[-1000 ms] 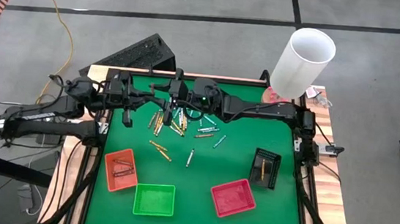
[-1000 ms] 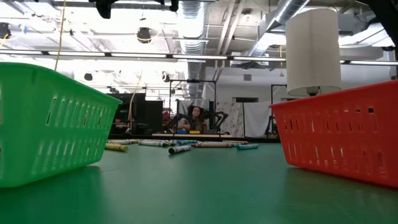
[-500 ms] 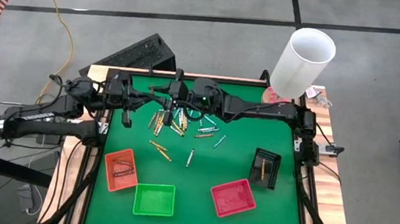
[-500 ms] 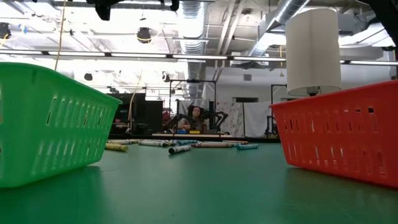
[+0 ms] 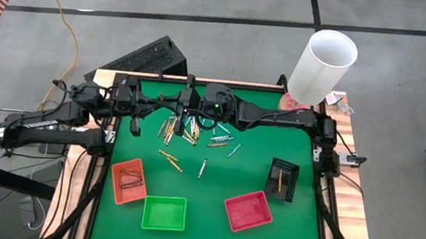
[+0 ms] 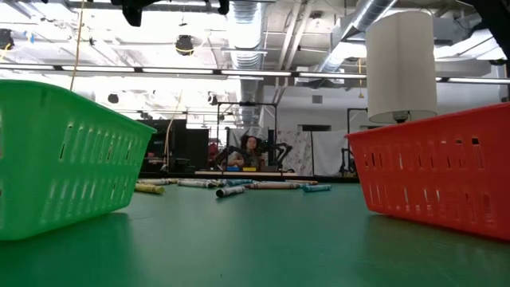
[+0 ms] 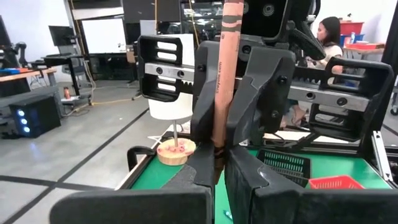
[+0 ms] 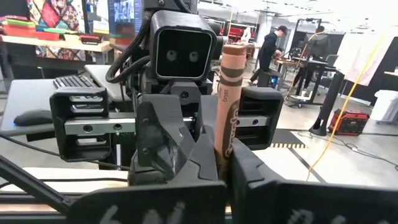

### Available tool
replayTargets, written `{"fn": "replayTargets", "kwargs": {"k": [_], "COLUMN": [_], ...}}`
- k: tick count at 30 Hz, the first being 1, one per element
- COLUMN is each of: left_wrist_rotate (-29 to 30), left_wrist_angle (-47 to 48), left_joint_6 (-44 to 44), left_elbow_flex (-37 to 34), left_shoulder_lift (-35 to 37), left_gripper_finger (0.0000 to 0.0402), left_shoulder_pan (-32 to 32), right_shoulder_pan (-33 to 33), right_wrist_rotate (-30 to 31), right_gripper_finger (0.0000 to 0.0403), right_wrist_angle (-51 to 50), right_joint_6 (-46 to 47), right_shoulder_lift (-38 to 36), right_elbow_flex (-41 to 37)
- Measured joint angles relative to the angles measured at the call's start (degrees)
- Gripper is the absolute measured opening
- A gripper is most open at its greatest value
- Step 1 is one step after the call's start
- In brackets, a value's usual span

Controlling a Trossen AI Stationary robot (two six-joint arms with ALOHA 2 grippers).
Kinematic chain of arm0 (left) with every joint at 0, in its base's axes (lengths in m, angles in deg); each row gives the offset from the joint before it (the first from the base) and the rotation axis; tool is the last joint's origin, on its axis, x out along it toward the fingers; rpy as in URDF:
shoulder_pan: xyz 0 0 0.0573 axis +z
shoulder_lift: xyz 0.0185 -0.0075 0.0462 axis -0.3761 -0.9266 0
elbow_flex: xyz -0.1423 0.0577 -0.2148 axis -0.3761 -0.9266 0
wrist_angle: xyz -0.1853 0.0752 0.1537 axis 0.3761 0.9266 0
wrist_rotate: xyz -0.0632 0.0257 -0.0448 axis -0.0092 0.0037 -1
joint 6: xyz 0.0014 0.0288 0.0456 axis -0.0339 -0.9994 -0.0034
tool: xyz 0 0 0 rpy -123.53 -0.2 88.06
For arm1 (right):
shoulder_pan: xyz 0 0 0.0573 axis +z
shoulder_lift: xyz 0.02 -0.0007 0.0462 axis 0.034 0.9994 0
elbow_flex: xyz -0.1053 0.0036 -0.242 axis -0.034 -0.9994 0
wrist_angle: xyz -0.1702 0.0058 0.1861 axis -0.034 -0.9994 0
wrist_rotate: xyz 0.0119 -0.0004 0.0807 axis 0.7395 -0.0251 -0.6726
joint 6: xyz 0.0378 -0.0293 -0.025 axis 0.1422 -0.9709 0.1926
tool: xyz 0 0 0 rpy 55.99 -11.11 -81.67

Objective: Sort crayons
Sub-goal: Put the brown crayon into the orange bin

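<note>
Both arms reach inward over the table's far edge, grippers facing each other above the loose crayons (image 5: pixel 195 137). The left gripper (image 7: pixel 216 158) and right gripper (image 8: pixel 222 163) are both clamped on one upright brown crayon (image 7: pixel 225 68), held between them, clear of the mat (image 5: pixel 215 182).

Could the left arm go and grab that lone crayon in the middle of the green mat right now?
Probably not yet. The left gripper is shut on a reddish-brown crayon, which the right gripper also clamps at the table's far edge. The lone crayon lies in the open, but the left gripper must let go first.
</note>
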Motion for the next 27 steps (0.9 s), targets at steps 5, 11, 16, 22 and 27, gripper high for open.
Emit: {"fn": "replayTargets", "kwargs": {"k": [5, 11, 16, 22, 27], "left_wrist_rotate": [-0.1, 0.31, 3.3, 20.76, 29.83], "left_wrist_angle": [1.01, 4.04, 8.13, 18.51, 21.33], "left_joint_6": [-1.17, -2.01, -1.32, 0.41, 2.98], "left_elbow_flex": [0.02, 0.04, 0.04, 0.04, 0.04], "left_shoulder_lift": [0.0, 0.0, 1.11, 5.37, 8.69], "left_gripper_finger": [0.0043, 0.0146, 0.0213, 0.0224, 0.0222], "left_shoulder_pan": [0.0, -0.02, -0.02, -0.02, 0.0], "right_shoulder_pan": [0.0, -0.02, -0.07, 0.02, 0.26], "right_wrist_rotate": [0.06, 0.1, 0.1, 2.21, 3.24], "right_gripper_finger": [0.0003, 0.0002, 0.0001, 0.0, 0.0], "right_wrist_angle": [-0.39, -0.23, -0.27, -5.5, -16.32], "right_joint_6": [0.17, 0.18, 0.24, 0.97, 5.87], "right_shoulder_lift": [0.0, 0.0, 0.0, -0.39, -0.36], "right_elbow_flex": [0.0, 0.0, 0.0, 0.0, 0.0]}}
